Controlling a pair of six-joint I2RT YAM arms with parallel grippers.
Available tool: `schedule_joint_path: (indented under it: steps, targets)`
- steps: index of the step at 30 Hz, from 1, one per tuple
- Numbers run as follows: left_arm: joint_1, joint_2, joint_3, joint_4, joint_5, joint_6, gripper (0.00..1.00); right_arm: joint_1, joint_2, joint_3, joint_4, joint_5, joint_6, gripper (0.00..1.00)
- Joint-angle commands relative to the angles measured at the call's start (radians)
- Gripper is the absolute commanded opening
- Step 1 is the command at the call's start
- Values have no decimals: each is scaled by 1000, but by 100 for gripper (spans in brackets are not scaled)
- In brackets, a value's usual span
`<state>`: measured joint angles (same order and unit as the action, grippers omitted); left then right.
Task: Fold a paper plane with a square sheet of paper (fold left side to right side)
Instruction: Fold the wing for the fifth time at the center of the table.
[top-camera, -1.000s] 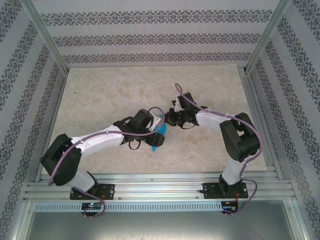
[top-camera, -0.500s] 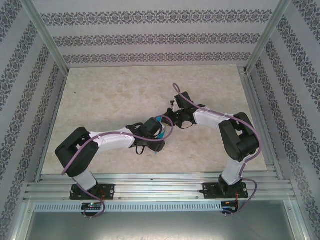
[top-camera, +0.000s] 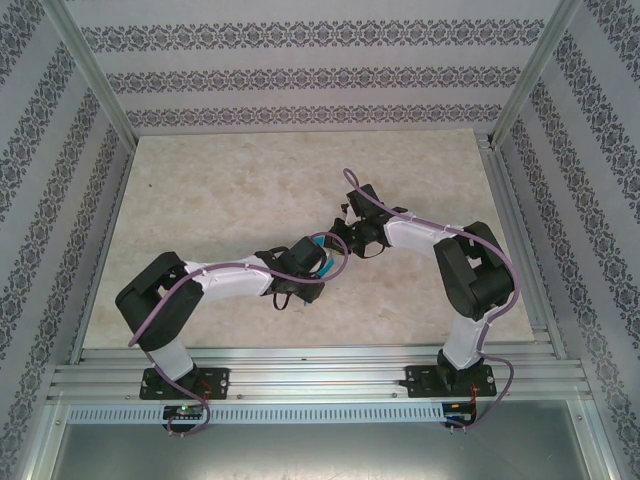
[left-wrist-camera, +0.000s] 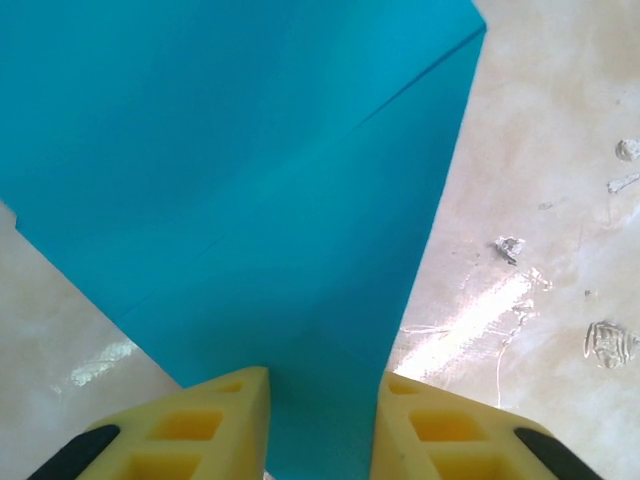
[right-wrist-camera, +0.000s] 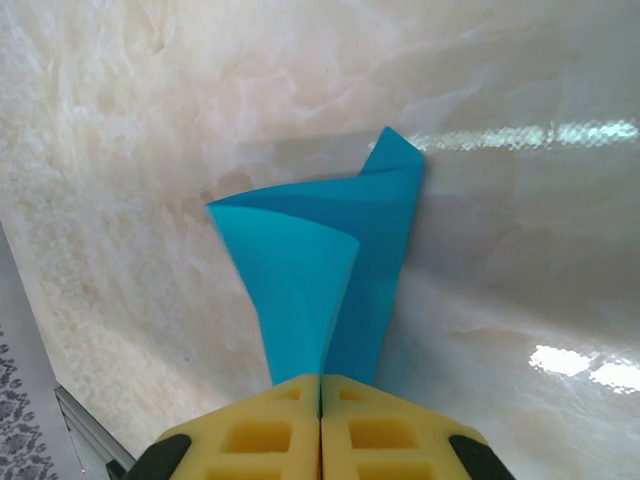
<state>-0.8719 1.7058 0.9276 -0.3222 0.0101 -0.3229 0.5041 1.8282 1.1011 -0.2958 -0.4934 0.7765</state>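
The square sheet of paper (right-wrist-camera: 320, 260) is teal-blue and partly folded. It rises from the marble tabletop with one flap curling up. My right gripper (right-wrist-camera: 320, 380) is shut on its narrow near end, the yellow pads meeting on the fold. In the left wrist view the paper (left-wrist-camera: 250, 170) spreads flat with a crease running to its far corner. My left gripper (left-wrist-camera: 322, 385) is over its near part, jaws apart with paper showing in the gap. From above, the left gripper (top-camera: 312, 270) and right gripper (top-camera: 338, 240) nearly touch at mid-table. A sliver of paper (top-camera: 318, 243) peeks out between them.
The pale marble tabletop (top-camera: 220, 190) is ringed by patterned walls (top-camera: 300, 70). An aluminium rail (top-camera: 320, 375) runs along the near edge. Small scuff marks (left-wrist-camera: 605, 340) dot the surface right of the paper.
My left arm drew its elbow back and swung its wrist over the paper, hiding most of it from above. Its jaws narrowed. The right arm barely moved.
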Motion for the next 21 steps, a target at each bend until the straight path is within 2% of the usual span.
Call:
schedule_joint_path:
  steps: [1,4,13,21]
  targets:
    - [-12,18,17,42,16,-13,27,7,-4,27,-4,23,-30,13]
    - [-10,16,0,69,30,-30,19,-8,-38,19,-9,33,-44,21]
    - [41,-42,-78,185,126,-90,10,-92,-208,-69,-33,90,-120,41]
    - [153,-84,-211,422,354,-194,4,-134,-287,-215,122,18,-154,40]
